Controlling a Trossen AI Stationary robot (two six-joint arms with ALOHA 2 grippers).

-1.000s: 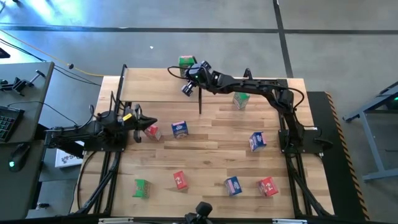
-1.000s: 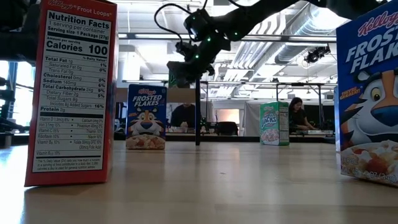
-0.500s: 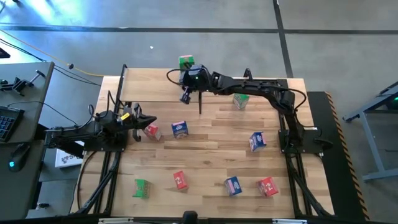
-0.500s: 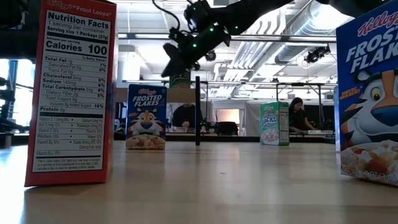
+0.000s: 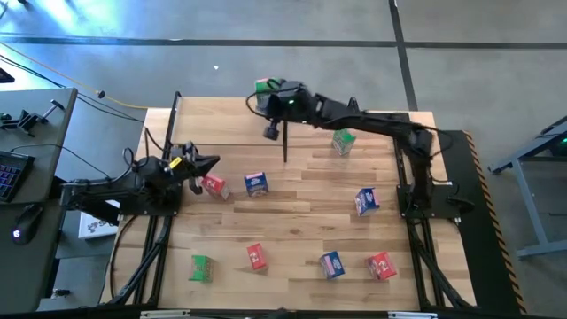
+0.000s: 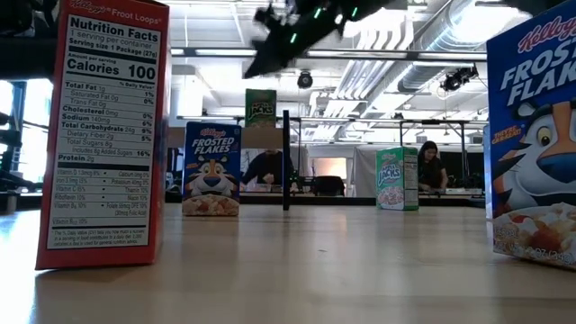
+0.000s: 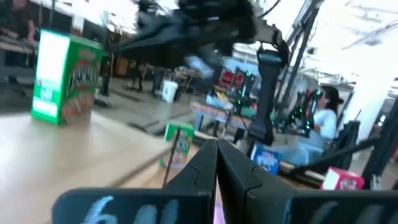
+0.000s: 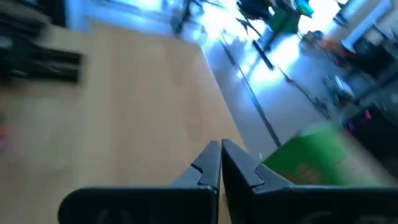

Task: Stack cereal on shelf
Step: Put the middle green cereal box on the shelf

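Your light wooden plank shelf [image 5: 221,120] with black posts spans the upper centre of the high view, one green cereal box [image 5: 263,87] on it. Your right gripper [image 5: 263,95] hovers there, pinched closed and empty; the left gripper [image 5: 213,161], mid-left, likewise.

Nine small cereal boxes stand apart. One green box [image 5: 263,87] sits upright on the light wooden shelf [image 5: 221,120] at twelve o'clock. On the table: green [image 5: 344,141] at one, blue [image 5: 367,201] at three, red [image 5: 213,185] and blue [image 5: 257,183] near centre-left, green [image 5: 201,268], red [image 5: 257,256], blue [image 5: 332,264], red [image 5: 382,265] along six.
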